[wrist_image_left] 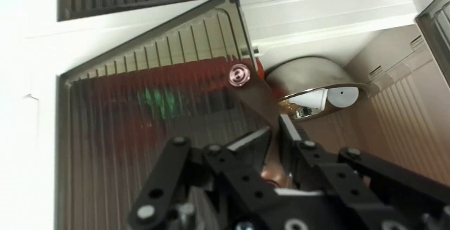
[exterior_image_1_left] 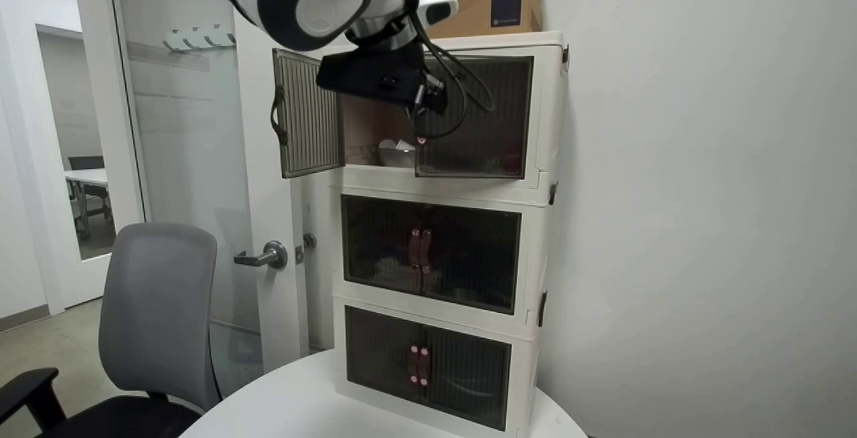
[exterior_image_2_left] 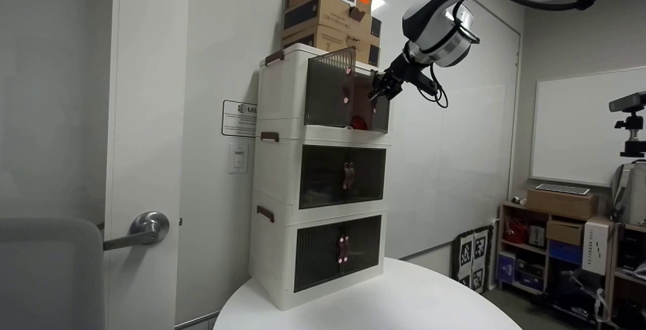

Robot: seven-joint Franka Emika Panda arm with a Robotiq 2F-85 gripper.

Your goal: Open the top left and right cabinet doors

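Note:
The top left cabinet door (exterior_image_1_left: 309, 114) stands swung wide open in both exterior views (exterior_image_2_left: 329, 90). Its edge shows at the right of the upside-down wrist view (wrist_image_left: 437, 26). The top right cabinet door (exterior_image_1_left: 485, 136) is ajar, its handle edge swung out from the frame. It fills the left of the wrist view (wrist_image_left: 147, 117). Its brown strap handle (wrist_image_left: 258, 98) passes between my fingers. My gripper (wrist_image_left: 276, 122) is closed in on that strap, with the fingertips close together on either side. In an exterior view the gripper (exterior_image_2_left: 374, 95) is at this door's handle edge.
A metal bowl (wrist_image_left: 309, 71) with white cups sits inside the top compartment. Red things (wrist_image_left: 211, 73) show behind the right door. Cardboard boxes (exterior_image_2_left: 330, 22) are stacked on the cabinet. The middle doors (exterior_image_1_left: 469, 257) and lowest doors (exterior_image_1_left: 469, 371) are shut. A cable (exterior_image_1_left: 462, 116) loops below the wrist.

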